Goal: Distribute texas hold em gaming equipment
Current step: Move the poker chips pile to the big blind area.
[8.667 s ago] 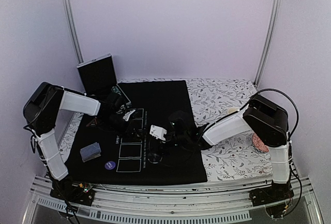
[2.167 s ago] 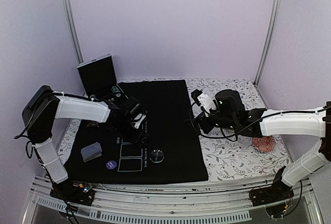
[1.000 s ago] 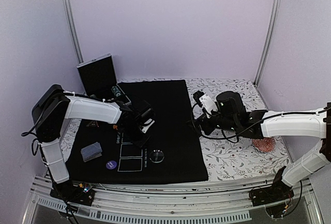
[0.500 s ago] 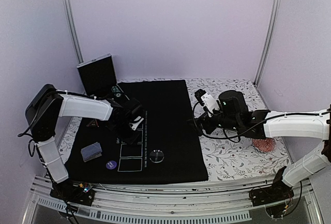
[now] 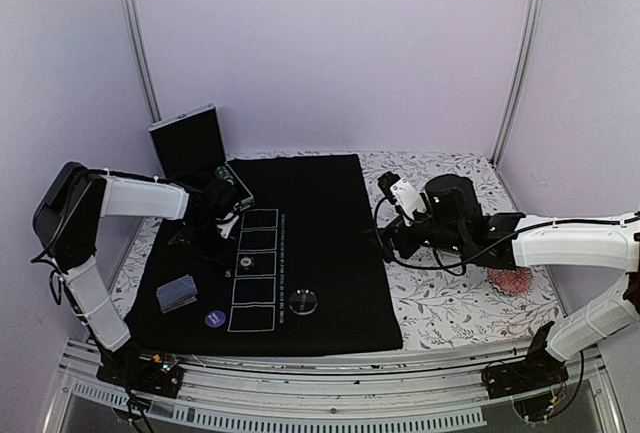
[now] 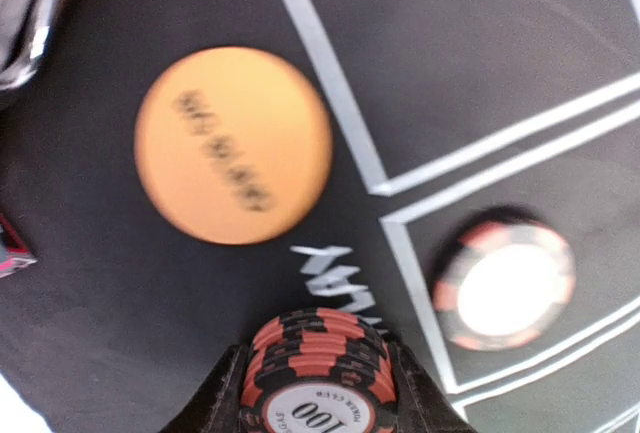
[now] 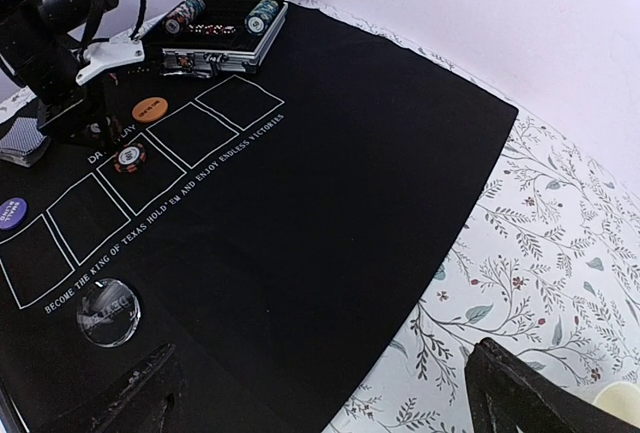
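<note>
**Hold'em layout from above**

We see the left gripper (image 5: 218,238) low over the black mat (image 5: 320,203), near a card deck (image 5: 175,293), purple disc (image 5: 213,319), clear disc (image 5: 304,302) and, apparently, one small chip (image 5: 243,267). The right gripper (image 5: 385,245) hangs at the mat's right edge.

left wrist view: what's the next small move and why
Probably lower the stack of red-and-black striped chips onto the black felt mat and release; the left gripper holds it above bare felt beside the round orange disc.
</note>
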`<control>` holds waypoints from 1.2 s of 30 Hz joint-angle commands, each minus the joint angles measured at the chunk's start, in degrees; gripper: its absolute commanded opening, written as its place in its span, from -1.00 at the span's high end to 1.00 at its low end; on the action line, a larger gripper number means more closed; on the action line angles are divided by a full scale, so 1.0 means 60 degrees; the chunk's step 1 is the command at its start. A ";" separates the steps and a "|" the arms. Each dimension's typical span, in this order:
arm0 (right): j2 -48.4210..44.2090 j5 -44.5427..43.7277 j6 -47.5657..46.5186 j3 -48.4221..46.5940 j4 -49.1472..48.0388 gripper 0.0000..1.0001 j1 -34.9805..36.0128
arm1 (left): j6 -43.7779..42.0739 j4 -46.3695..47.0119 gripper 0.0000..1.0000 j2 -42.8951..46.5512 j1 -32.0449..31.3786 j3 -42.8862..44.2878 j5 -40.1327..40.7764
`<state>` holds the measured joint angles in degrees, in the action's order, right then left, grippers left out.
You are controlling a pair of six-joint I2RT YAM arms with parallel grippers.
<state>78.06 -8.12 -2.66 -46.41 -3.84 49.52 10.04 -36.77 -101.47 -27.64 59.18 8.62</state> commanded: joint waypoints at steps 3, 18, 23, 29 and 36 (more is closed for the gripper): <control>-0.0423 -0.0115 -0.0172 0.0229 0.0015 -0.97 0.0024 | -0.0193 -0.0271 1.00 0.0204 0.0534 -0.0166 0.0471; -0.0677 -0.0126 -0.0235 0.0536 -0.0184 -0.97 0.0036 | -0.0221 -0.0220 1.00 -0.0164 0.1565 0.0466 -0.0005; -0.0738 -0.0099 -0.0209 0.0574 -0.0193 -0.97 0.0034 | -0.0145 -0.0214 0.91 -0.0451 0.1733 0.0641 -0.0058; -0.0866 -0.0078 -0.0191 0.0673 -0.0218 -0.98 0.0036 | -0.0147 -0.0184 0.33 -0.0203 0.1718 0.0539 -0.0282; -0.0984 -0.0031 -0.0161 0.0704 -0.0183 -0.98 0.0026 | -0.0203 -0.0536 -0.04 0.0372 0.1635 0.0938 -0.0019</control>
<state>73.91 -8.38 -3.88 -42.85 -4.25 49.52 9.06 -38.65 -102.56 -17.74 62.06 8.01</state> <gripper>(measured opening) 0.987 0.481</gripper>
